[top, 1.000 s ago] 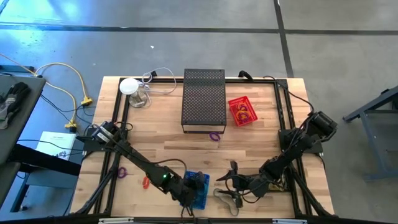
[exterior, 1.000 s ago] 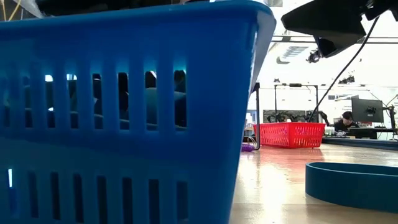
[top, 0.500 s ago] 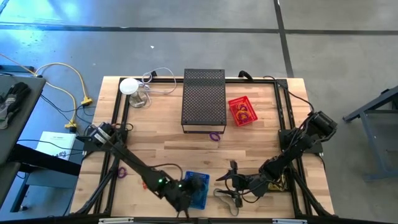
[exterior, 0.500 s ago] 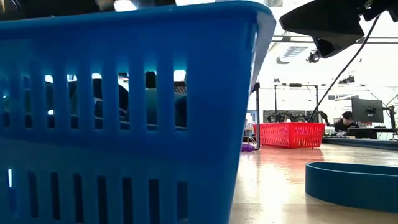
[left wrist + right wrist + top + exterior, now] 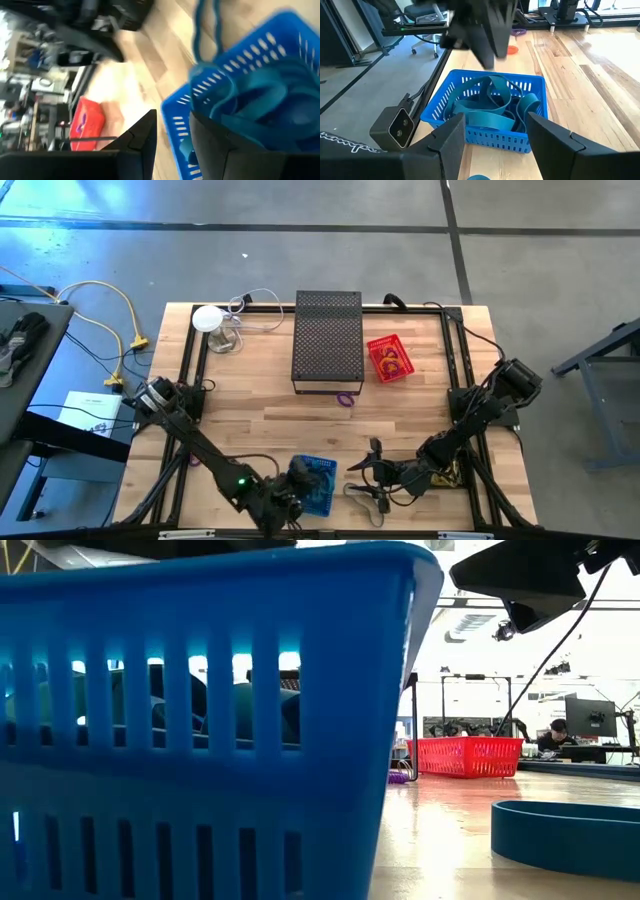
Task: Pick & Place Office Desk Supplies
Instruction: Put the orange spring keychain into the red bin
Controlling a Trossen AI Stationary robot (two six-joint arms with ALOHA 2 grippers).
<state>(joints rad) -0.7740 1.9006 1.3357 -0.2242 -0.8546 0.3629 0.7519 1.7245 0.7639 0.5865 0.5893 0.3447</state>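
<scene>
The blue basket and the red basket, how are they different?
The blue basket sits at the table's near edge between the two grippers; the red basket sits farther back beside the black mesh box. The blue basket holds wide teal bands; the red basket holds small loose items, including something yellow. Both are small slotted plastic baskets standing upright on the wooden table.

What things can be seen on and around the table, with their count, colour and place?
Blue basket: one, blue, near table edge, holding teal bands.
Teal bands: several, teal, inside the blue basket.
Red basket: one, red, right of the black mesh box.
Black mesh box: one, black, far middle of the table.
Purple bands: two, purple, one in front of the mesh box, one at the left by the left arm.
White round object: one, white, far left corner.
Person: one, in the room behind.
Left gripper: open, beside the blue basket.
Right gripper: open, right of the blue basket.
</scene>
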